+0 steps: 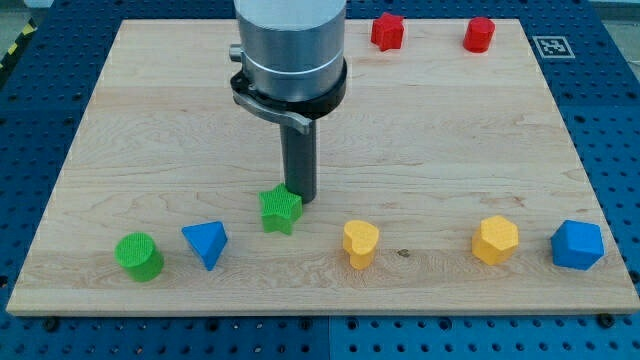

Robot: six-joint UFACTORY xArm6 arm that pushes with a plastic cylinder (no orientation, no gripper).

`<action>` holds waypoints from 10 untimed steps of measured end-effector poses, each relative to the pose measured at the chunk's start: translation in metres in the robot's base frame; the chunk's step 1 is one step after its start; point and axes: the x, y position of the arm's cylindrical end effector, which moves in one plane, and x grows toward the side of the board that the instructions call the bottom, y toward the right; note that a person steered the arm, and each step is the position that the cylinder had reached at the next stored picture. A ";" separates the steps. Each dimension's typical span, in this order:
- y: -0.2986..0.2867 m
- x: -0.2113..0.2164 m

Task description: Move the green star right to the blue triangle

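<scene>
The green star [280, 210] lies on the wooden board [440, 130] at lower centre-left. The blue triangle [206, 243] lies to its left and a little lower, with a gap between them. My tip [300, 198] stands at the star's upper right edge, touching or almost touching it. The rod rises from there into the grey arm body [290, 50] at the view's top.
A green cylinder [138, 256] sits left of the blue triangle. A yellow heart-like block [360, 243], a yellow hexagon [495, 240] and a blue cube line the bottom. Two red blocks [387, 31] [479, 34] sit at the top edge.
</scene>
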 end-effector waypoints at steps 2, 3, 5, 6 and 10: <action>-0.014 -0.001; -0.019 -0.008; -0.030 -0.008; -0.033 -0.005; -0.033 0.029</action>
